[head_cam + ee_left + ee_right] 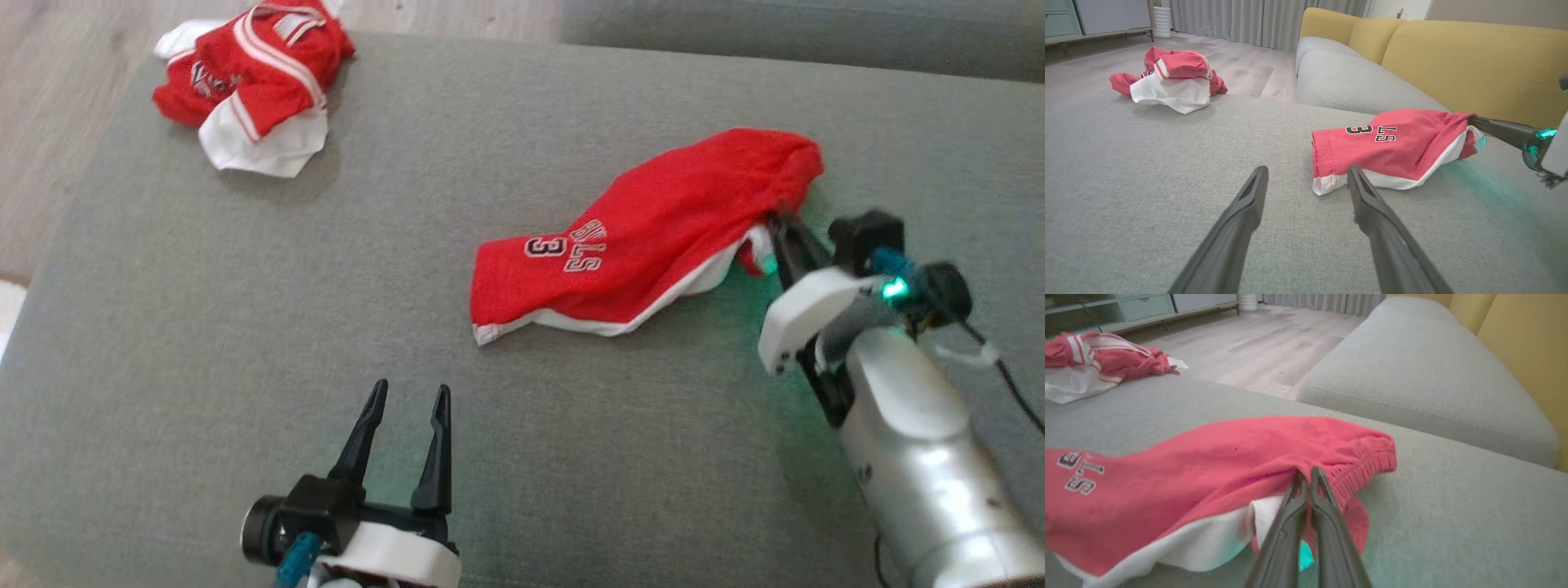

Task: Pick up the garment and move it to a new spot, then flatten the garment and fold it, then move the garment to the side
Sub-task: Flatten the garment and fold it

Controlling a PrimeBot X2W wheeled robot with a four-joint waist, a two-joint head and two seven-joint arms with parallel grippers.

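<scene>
In the head view, the red garment (653, 237) is seen crumpled on the grey cushion (245, 367), right of centre. A "3" and letters ending "LLS" are printed on it. Its right end is pinched by the right gripper (777, 224), fingers pressed together on the cloth. The left gripper (411, 394) is held with fingers apart, near the garment's hem but clear of it.

In the left wrist view, "3" and "LS" can be read, and the garment (1392, 151) lies ahead and to the right of the spread fingers.

In the right wrist view, "LS" is legible at the left. The closed fingers (1290, 506) are clamped on the gathered waistband edge.
</scene>
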